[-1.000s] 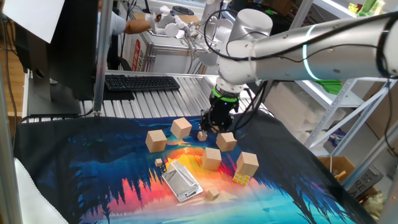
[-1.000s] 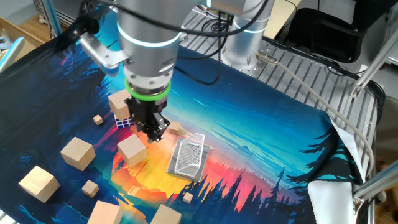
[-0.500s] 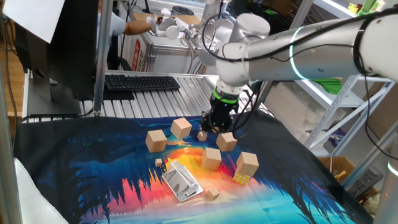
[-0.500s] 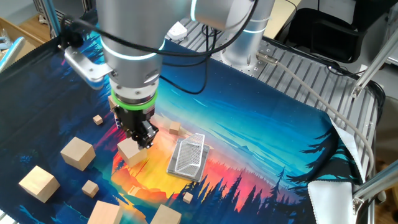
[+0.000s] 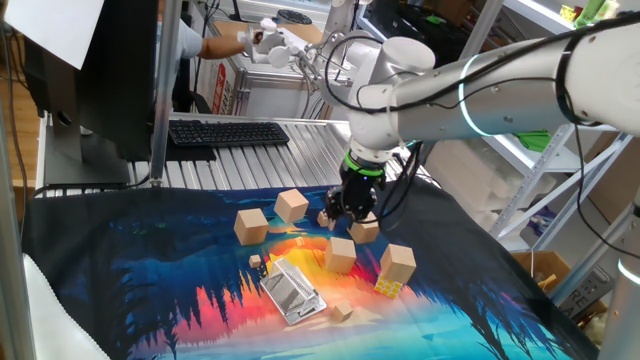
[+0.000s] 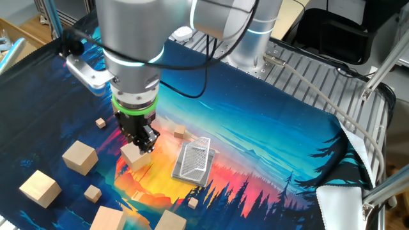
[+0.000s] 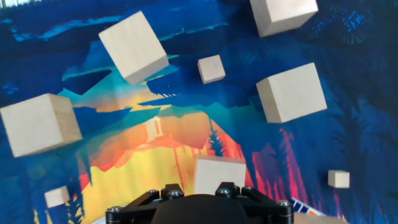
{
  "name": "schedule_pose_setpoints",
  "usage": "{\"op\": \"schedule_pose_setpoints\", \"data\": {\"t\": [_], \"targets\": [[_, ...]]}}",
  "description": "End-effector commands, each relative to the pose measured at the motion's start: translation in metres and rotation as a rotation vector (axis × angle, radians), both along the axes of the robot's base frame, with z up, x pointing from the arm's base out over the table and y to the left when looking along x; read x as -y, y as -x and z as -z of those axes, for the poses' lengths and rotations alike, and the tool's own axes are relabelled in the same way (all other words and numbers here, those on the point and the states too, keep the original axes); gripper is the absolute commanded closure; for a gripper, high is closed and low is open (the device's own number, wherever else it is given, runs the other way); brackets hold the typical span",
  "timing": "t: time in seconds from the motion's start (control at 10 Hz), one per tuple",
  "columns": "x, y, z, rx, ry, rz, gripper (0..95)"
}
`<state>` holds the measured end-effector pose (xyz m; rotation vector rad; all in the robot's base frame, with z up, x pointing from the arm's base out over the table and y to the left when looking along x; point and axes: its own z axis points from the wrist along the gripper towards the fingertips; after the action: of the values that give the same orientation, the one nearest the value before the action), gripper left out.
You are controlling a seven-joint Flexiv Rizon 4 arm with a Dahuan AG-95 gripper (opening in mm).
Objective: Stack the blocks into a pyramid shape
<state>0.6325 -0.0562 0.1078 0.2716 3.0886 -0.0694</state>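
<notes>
The pincer [image 6: 142,142] hangs low over one block [image 6: 135,156], and in the hand view this block [image 7: 217,176] sits right under the hand. Its fingers are partly open, and it does not yet grip the block. The other blocks lie loose on the table [image 6: 268,121] — one just beyond [image 7: 291,92], two to the left [image 7: 134,46] [image 7: 38,124], one at the far edge [image 7: 283,15]. No pyramid is begun. To grasp well, I judge the fingers should meet two flat opposite faces, centred — not the corners. A tiny cube [image 7: 211,68] lies near; it is better not to push it.
</notes>
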Motion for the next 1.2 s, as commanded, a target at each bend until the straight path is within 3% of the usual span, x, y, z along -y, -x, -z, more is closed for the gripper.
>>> {"op": "schedule_pose_setpoints", "data": {"t": [0.1,0.6,0.7,0.8,0.9,1.2], "targets": [[0.003,0.001,0.004,0.007,0.001,0.001,38.0],[0.019,0.008,0.025,0.016,-0.012,0.047,38.0],[0.019,0.008,0.026,0.014,-0.015,0.062,19.0],[0.019,0.008,0.026,0.019,-0.014,0.076,19.0],[0.019,0.008,0.026,0.027,-0.016,0.089,0.0],[0.019,0.008,0.026,0.032,-0.021,0.111,0.0]]}}
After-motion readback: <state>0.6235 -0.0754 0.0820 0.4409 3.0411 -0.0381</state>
